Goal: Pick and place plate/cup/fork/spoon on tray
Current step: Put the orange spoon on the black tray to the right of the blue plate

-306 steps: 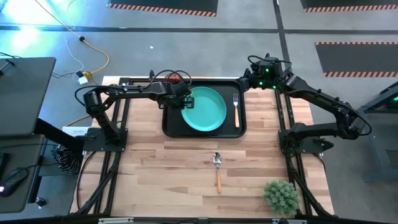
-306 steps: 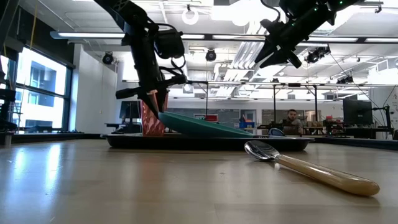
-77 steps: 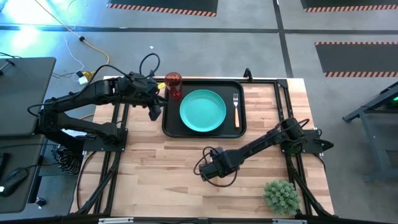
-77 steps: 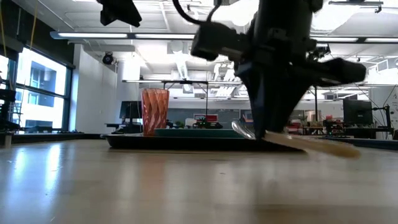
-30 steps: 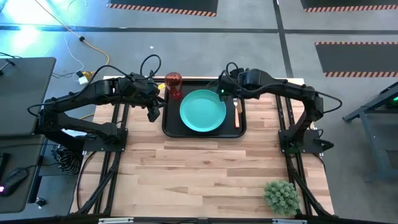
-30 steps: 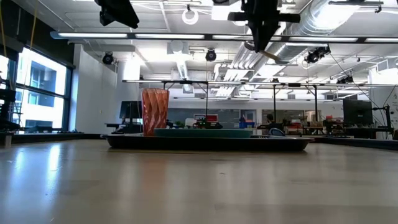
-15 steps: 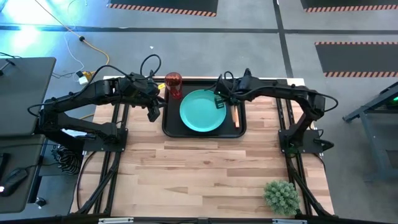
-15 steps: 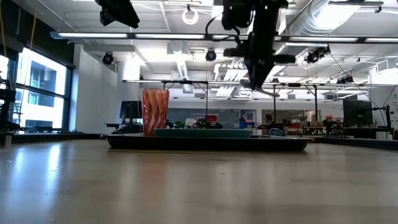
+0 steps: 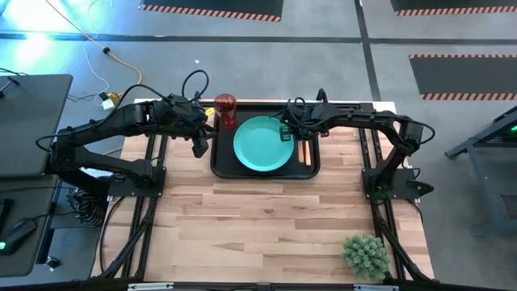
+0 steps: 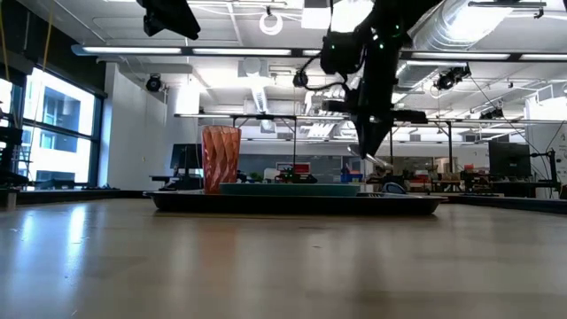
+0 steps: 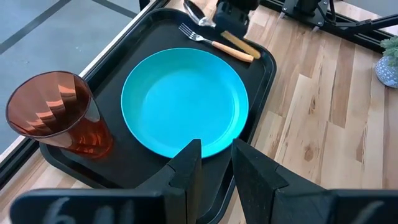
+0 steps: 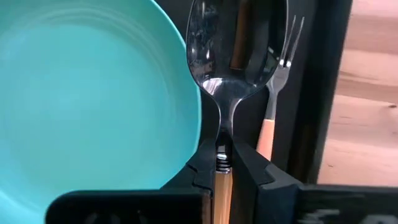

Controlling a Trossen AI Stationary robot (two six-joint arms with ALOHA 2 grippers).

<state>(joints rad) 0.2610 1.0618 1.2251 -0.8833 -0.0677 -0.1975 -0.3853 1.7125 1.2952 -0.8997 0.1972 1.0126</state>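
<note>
Right gripper [image 9: 286, 129] clamped on the spoon [image 12: 224, 68] at the neck, just where the metal meets the orange-tan handle, bowl pointing forward. Held low over the black tray [image 9: 220, 162], above the strip between the plate [image 9: 262, 143] and the fork [image 12: 273, 93]. Seen from table height, raised a little above the tray rim, spoon tip slanting down toward it; touching or not, cannot tell. Fork flat on the tray, beside the plate on the right arm's side, tines toward the far edge. Turquoise plate flat in the tray's middle. Red cup [image 9: 224, 109] upright in the tray's far corner on the left arm's side, near the plate. Left gripper [image 9: 199, 144] parked just off the tray's left edge, beside the cup, fingers [image 11: 186, 168] narrowly parted and holding nothing. Small green plant [image 9: 364, 255] at the table's near right corner.
</note>
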